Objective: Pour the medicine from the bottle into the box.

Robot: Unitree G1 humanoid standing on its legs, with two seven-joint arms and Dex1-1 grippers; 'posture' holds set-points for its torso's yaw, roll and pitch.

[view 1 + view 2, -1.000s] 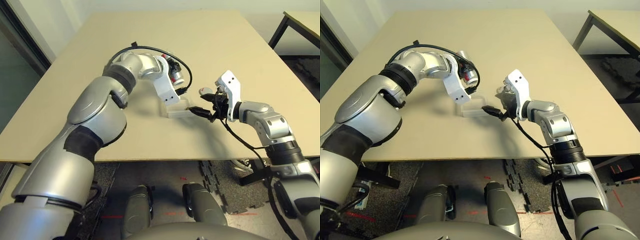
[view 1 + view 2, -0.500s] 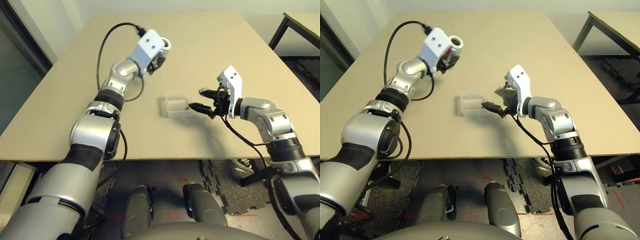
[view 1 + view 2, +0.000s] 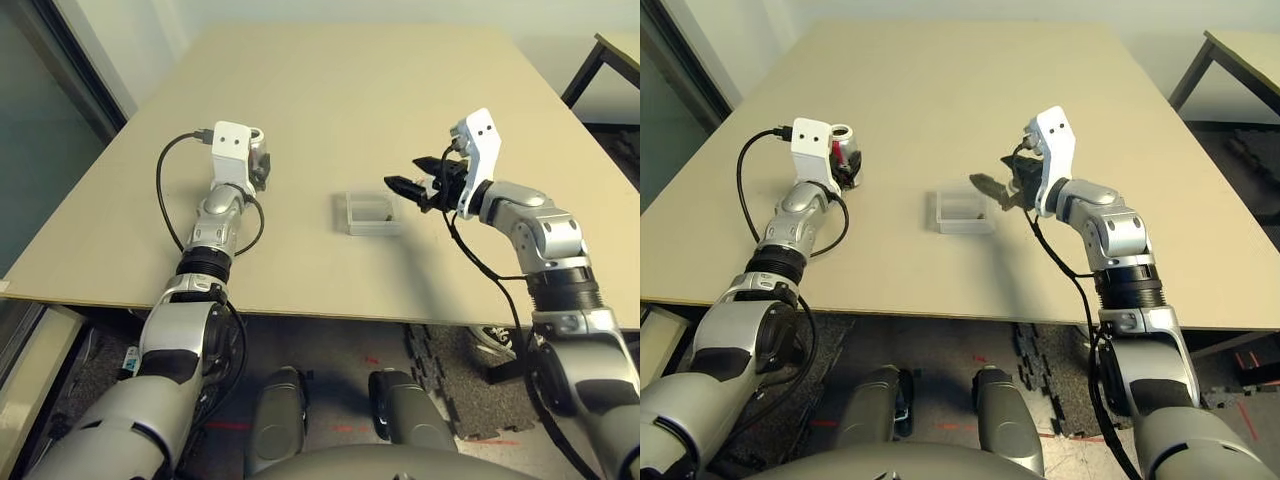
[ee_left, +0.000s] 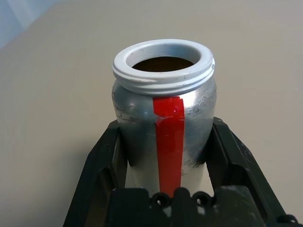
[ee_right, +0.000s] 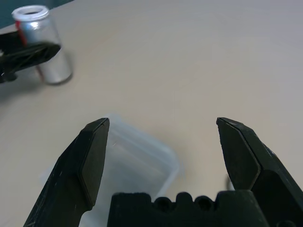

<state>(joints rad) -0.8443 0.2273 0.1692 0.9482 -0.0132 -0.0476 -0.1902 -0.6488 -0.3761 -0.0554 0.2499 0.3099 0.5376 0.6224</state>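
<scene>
So there's one bottle, one box and one tiny brown pill sitting inside the box. The robot's left hand is pinching the bottle, upright with its mouth open, over on the left part of the surface. The right hand is spread wide with nothing in it, hovering just beside the box's right end. The box sits mid-surface, a bit nearer the front edge. Loads of bare room behind both hands, and bottle and box are well apart.
</scene>
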